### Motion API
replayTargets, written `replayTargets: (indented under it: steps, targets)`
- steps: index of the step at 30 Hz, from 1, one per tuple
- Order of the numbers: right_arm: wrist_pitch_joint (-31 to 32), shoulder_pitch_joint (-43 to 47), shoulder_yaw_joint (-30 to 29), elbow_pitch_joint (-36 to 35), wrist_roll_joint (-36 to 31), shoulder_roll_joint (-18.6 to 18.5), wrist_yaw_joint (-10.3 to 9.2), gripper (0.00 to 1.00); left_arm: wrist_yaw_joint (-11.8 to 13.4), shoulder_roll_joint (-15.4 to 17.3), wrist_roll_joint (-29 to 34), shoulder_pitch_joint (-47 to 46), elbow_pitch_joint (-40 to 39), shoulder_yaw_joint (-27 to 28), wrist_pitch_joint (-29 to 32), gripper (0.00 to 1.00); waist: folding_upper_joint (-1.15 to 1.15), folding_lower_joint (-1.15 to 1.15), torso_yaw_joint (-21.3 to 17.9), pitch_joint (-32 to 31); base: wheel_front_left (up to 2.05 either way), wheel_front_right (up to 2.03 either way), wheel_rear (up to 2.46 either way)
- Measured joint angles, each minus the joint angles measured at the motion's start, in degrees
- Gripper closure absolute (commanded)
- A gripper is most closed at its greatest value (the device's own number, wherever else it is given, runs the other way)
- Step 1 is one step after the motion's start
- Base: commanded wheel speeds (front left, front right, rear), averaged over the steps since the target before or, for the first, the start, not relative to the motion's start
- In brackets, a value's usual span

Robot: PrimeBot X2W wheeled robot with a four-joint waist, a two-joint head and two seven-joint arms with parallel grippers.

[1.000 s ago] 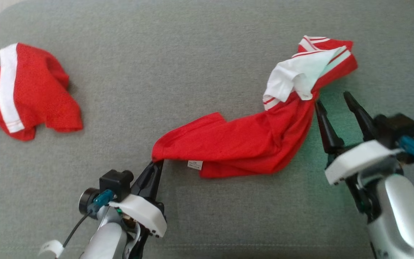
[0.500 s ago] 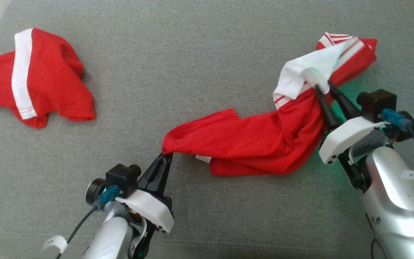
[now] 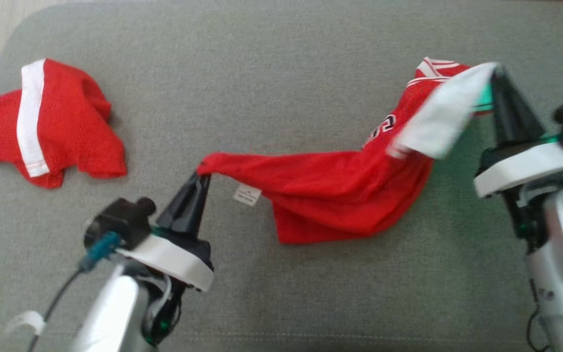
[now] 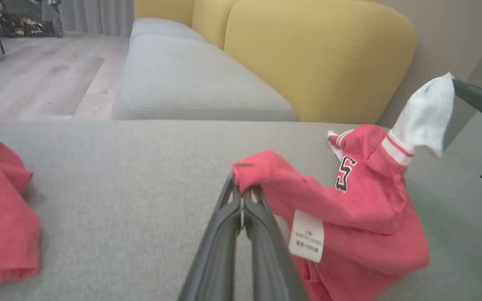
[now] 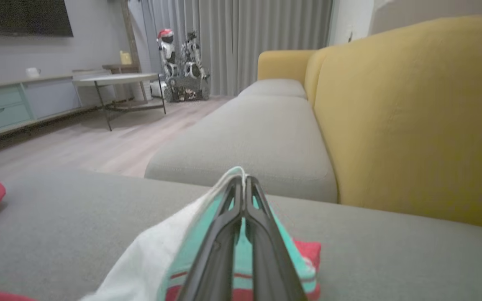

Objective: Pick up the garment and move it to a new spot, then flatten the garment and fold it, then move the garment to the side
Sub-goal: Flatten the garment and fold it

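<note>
The garment [image 3: 340, 195] is a red shirt with white sleeves, stretched across the grey cushion [image 3: 262, 88] between both arms. My left gripper [image 3: 202, 177] is shut on its red left end, seen up close in the left wrist view [image 4: 243, 193]. My right gripper [image 3: 496, 73] is shut on the white sleeve and holds it raised above the cushion. In the right wrist view the fingertips [image 5: 243, 184] pinch white cloth. A white label [image 4: 306, 235] hangs under the red fabric, and a number shows on the garment [image 4: 341, 196].
A second red garment [image 3: 47, 127] with a white stripe lies crumpled at the far left of the cushion. Yellow sofa backs [image 4: 320, 54] rise behind it. Wooden floor [image 5: 111, 138], a low table [image 5: 115, 79] and another robot [image 5: 178, 62] lie beyond.
My right gripper moved in from beside the garment, shut on its white sleeve and lifted it up and to the right. The left gripper kept its hold and rose slightly; the head camera shifted.
</note>
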Motion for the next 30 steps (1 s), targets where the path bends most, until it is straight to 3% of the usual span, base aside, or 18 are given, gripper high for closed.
replayTargets:
  steps: [11,18,30]
  targets:
    - [3.6,2.8,-9.9,-21.3,-1.4,-1.4,0.0,1.0,0.3,4.1,-4.8,-0.7,-18.4,3.7,9.1,1.0,0.0,0.0,-1.7,-4.1,0.0,0.0,0.0]
    - [7.5,2.9,-15.3,-32.9,-2.1,-2.8,0.0,1.0,1.3,6.8,-5.6,-7.2,-26.5,7.2,13.8,1.0,0.0,0.0,-2.9,-6.6,0.0,0.0,0.0]
    - [11.1,0.6,-17.6,-36.7,-0.7,-4.1,0.0,1.0,2.0,8.1,-8.2,-11.4,-29.3,8.8,19.5,1.0,0.0,0.0,-4.0,-8.3,0.0,0.0,0.0]
